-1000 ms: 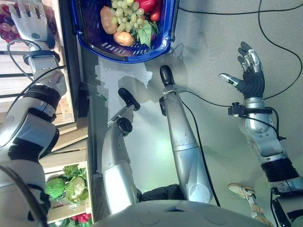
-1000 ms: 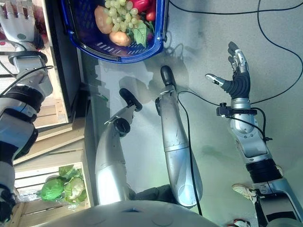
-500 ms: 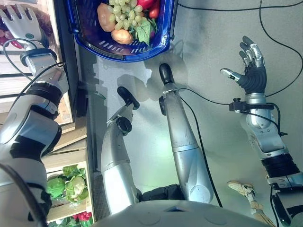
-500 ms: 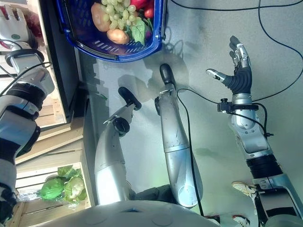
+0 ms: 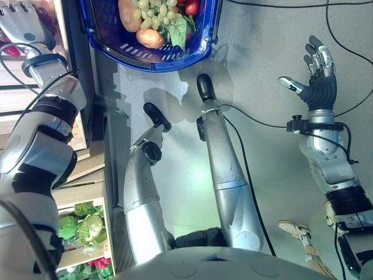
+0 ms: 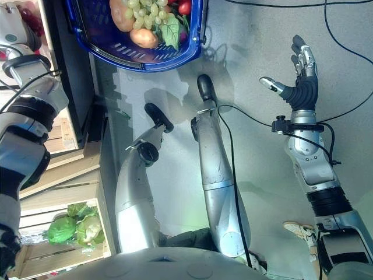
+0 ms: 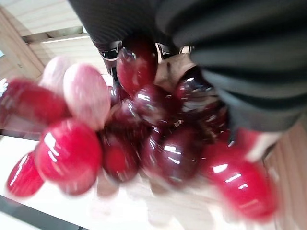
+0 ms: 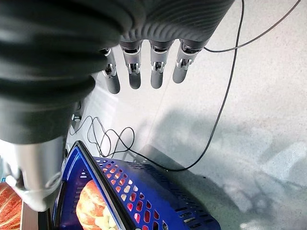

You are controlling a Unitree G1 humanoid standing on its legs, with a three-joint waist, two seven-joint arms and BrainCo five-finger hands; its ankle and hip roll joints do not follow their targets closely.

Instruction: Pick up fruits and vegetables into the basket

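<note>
The left hand sat among red grapes upper left, grip unclear; the right hand hung released right of the basket

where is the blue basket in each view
Left eye view: basket at the top edge, centre-left, on the floor, holding green grapes and a potato.
Right eye view: basket at the top edge, left of centre.
Left wrist view: red grapes close up; no basket.
Right wrist view: basket in the bottom left corner, past the right hand.
Shared landmark: the potato by the near rim.
</note>
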